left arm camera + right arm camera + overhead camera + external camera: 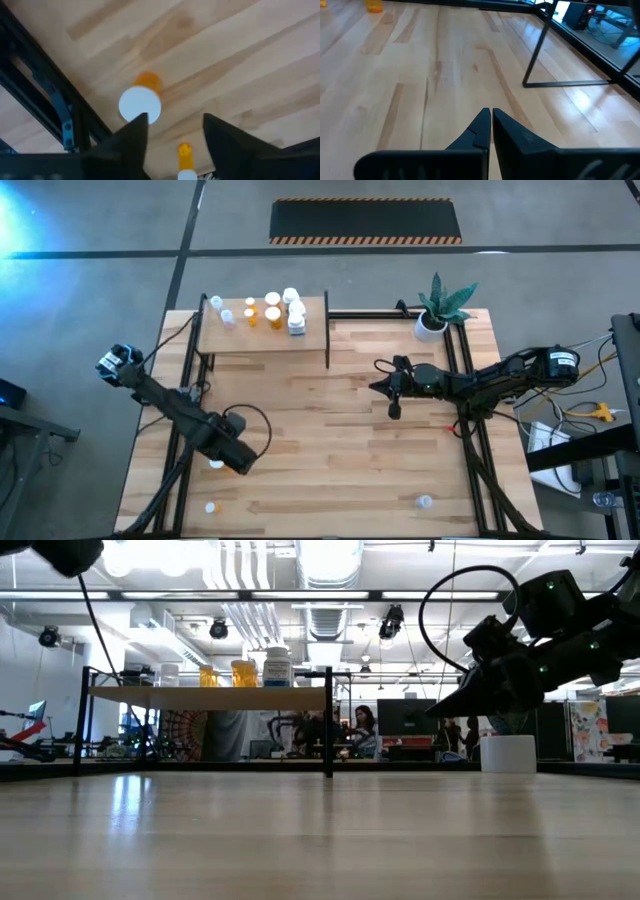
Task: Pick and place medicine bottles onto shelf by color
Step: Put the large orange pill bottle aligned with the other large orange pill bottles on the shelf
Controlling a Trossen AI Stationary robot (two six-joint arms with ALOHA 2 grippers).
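Left wrist view, orange bottle (141, 97) just beyond spread left hand (172, 125)

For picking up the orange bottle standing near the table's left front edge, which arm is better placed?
Left. The left claw is open right above that orange bottle. The right claw is shut, over bare wood mid-table, far from it.

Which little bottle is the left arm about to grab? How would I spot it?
Find the wooden table, then the left hand near its front left edge. The orange bottle with a white cap stands just ahead of its open fingers. Another orange bottle sits closer to the table's front edge, away from the hand.
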